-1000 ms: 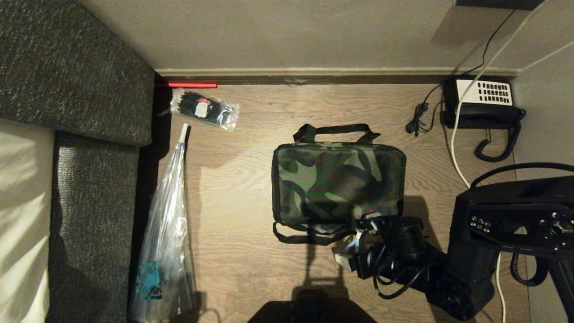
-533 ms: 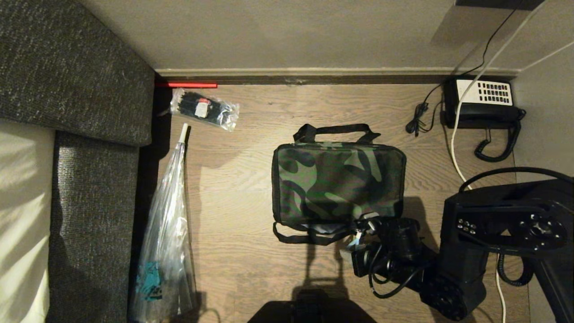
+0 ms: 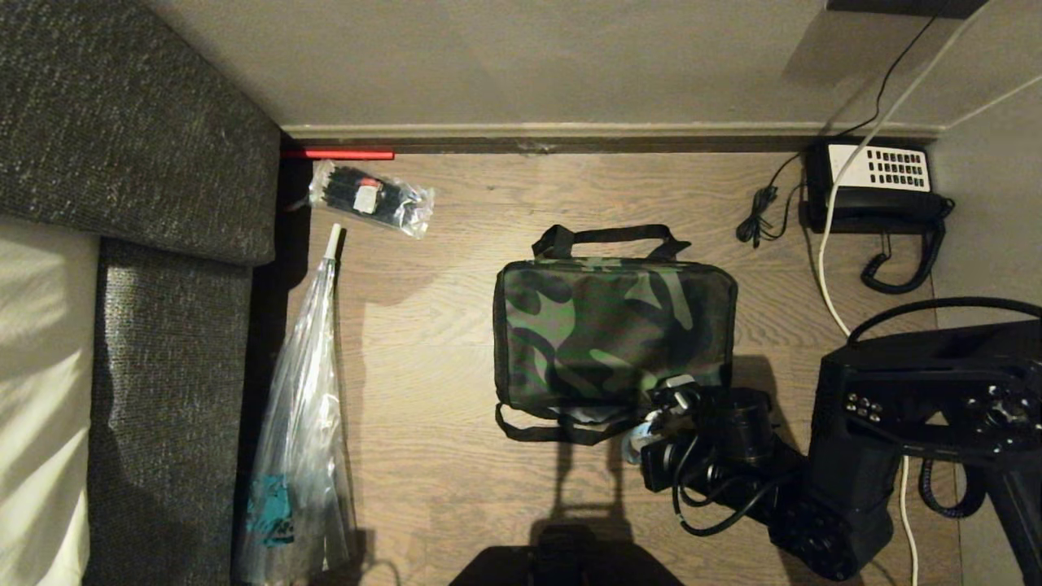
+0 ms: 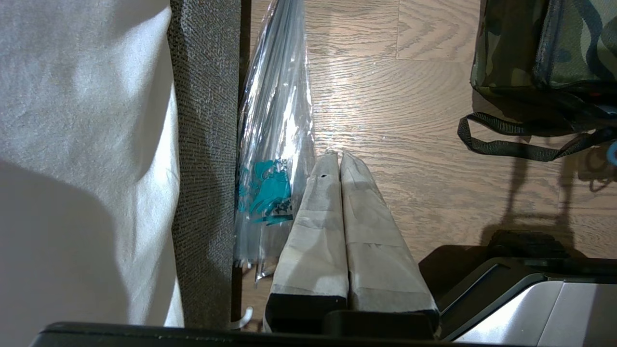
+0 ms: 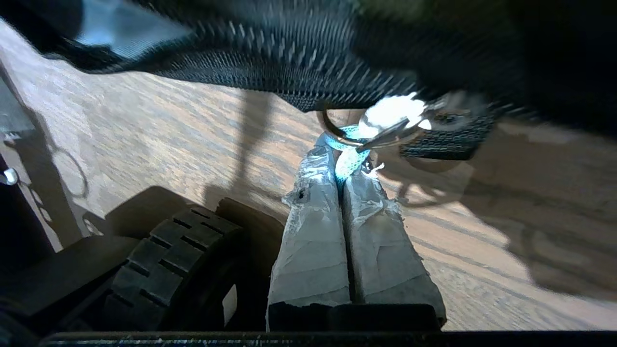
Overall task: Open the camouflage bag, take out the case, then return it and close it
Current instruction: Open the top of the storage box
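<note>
The camouflage bag (image 3: 615, 334) lies zipped shut on the wooden floor (image 3: 456, 472), out in the open between the sofa (image 3: 175, 350) and the telephone (image 3: 879, 183) in the far right corner. The case is not in sight; presumably it is inside the bag. The right gripper (image 5: 348, 166) sits at the bag's near right corner, its taped fingers (image 5: 313, 226) pressed together on a pale blue cord (image 5: 348, 161) that hangs from a metal ring (image 5: 337, 136) by the black strap (image 3: 562, 431). That looks like the zip pull, so this is the opening step, with the grip made and the zip not yet run. The next move calls for a steady pull along the bag's edge, following the zip round the corner without dragging the bag. The left gripper (image 4: 341, 161) hangs closed and empty beside the sofa, near a clear plastic umbrella (image 3: 301, 439).
</note>
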`<state>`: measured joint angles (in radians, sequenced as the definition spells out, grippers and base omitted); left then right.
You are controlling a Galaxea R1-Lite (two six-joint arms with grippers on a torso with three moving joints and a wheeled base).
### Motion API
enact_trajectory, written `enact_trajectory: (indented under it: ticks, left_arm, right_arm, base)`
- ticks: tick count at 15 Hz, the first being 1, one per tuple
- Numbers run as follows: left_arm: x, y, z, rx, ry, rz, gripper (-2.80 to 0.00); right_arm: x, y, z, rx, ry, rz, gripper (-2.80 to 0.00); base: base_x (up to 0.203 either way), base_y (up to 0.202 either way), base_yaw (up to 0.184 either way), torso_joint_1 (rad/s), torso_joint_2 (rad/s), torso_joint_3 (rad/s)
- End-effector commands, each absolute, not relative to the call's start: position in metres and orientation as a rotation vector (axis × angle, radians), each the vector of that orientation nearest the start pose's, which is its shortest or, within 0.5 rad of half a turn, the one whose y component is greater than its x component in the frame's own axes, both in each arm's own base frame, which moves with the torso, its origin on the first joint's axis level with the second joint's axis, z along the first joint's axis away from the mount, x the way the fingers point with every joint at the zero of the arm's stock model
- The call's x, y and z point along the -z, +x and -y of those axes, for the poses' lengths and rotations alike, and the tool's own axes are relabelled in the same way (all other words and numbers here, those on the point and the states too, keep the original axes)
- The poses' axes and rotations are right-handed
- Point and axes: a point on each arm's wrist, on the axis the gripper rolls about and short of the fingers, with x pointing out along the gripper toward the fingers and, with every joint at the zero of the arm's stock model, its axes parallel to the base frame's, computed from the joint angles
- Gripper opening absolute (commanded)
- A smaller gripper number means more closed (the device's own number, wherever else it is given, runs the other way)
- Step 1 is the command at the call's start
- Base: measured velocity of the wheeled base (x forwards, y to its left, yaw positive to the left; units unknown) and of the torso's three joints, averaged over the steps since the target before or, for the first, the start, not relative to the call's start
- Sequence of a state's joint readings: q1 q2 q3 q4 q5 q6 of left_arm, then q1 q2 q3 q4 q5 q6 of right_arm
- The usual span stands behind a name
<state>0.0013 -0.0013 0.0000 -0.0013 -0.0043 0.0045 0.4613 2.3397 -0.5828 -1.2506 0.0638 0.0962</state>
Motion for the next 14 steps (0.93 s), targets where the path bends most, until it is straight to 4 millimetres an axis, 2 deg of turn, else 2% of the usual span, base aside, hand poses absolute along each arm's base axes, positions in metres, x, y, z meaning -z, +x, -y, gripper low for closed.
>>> enact_trajectory:
  ticks: [1,6,14]
  left_arm:
    - [-0.075,-0.023,0.000,0.003,0.005,0.000,-2.80]
    - [-0.075,-0.023,0.000,0.003,0.005,0.000,-2.80]
    - [-0.075,-0.023,0.000,0.003,0.005,0.000,-2.80]
  right_arm:
    - [0.005,0.300,-0.150,-0.494,-0.008,-0.493,-2.80]
    - [-0.002,0.291,-0.138,-0.486,-0.062,-0.499,-2.80]
    - [0.002,0.288,-0.121,-0.454,-0.115,-0.525,-2.80]
  base:
    - [0.000,0.000,0.000,0.000,0.00,0.000]
    - [0.000,0.000,0.000,0.000,0.00,0.000]
    - [0.000,0.000,0.000,0.000,0.00,0.000]
